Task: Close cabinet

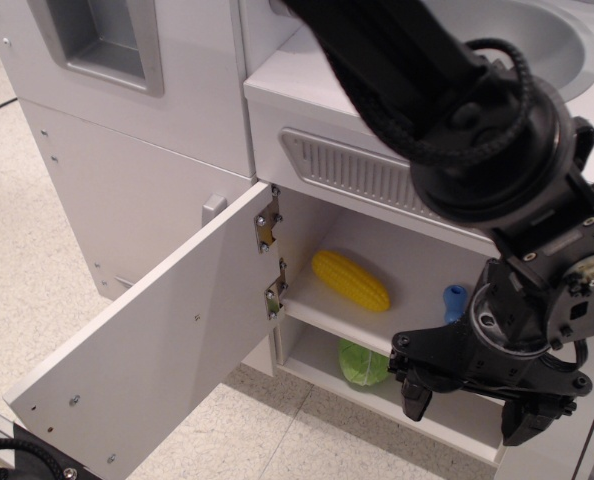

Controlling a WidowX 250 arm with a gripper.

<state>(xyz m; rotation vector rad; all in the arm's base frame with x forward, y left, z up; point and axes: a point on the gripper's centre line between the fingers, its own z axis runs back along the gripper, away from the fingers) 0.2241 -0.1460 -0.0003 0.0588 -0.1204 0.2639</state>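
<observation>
White, the cabinet door (152, 340) is swung wide toward the camera, left open on two hinges (271, 255). Beside it the gripper (469, 403) is held empty with fingers spread before the cabinet (377, 330). Farther in, yellow corn (350, 280) and a blue item (455, 298) are kept on the shelf, a green vegetable (362, 365) below.

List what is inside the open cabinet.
Inside the cabinet, a yellow corn cob lies on the inner shelf. A green vegetable sits below. A blue object shows partly; the tool hides the right side.
</observation>
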